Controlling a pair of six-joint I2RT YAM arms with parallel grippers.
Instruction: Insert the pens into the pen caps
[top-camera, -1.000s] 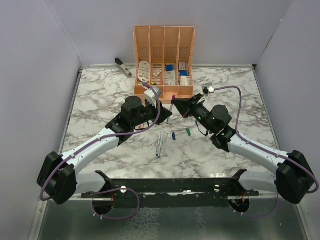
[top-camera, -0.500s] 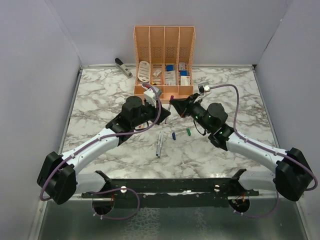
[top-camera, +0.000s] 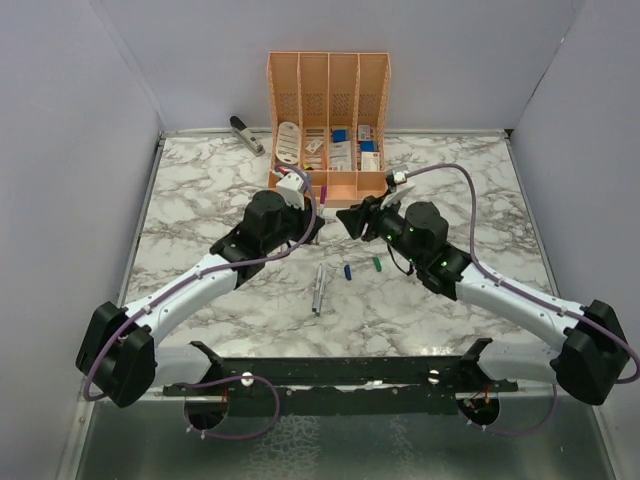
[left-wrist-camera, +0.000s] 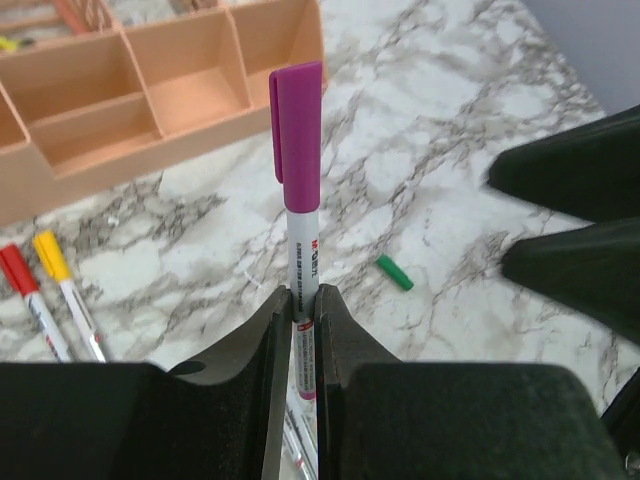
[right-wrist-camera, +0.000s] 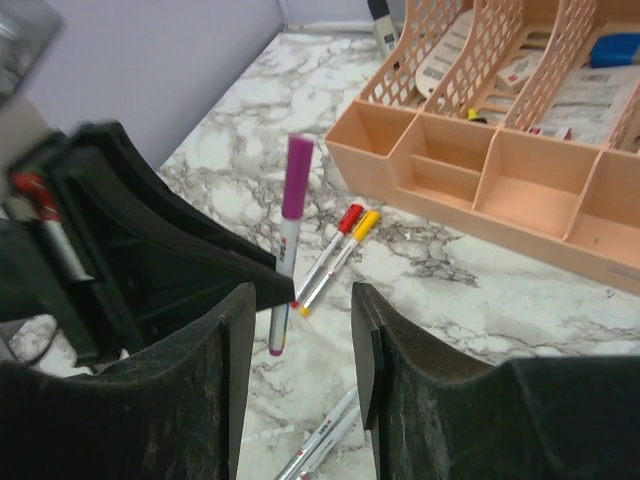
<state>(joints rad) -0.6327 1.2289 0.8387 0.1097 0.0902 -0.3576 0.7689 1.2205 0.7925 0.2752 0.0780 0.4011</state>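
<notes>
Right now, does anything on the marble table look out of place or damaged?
Nothing looks damaged or spilled. A small green plastic cap, a small blue plastic cap and several pens lie loose on the white marble table.

Magenta cap (left-wrist-camera: 297, 130), white pen (left-wrist-camera: 302, 265), grey-veined marble table (left-wrist-camera: 480, 90).

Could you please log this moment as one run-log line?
left gripper: shut on magenta-capped pen, upright | right gripper: open, clear of pen | loose: green cap, blue cap, several pens

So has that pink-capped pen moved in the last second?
Yes. The magenta-capped pen, held by the left tool, has shifted left along the front of the orange desk organiser, out of the right tool.
</notes>
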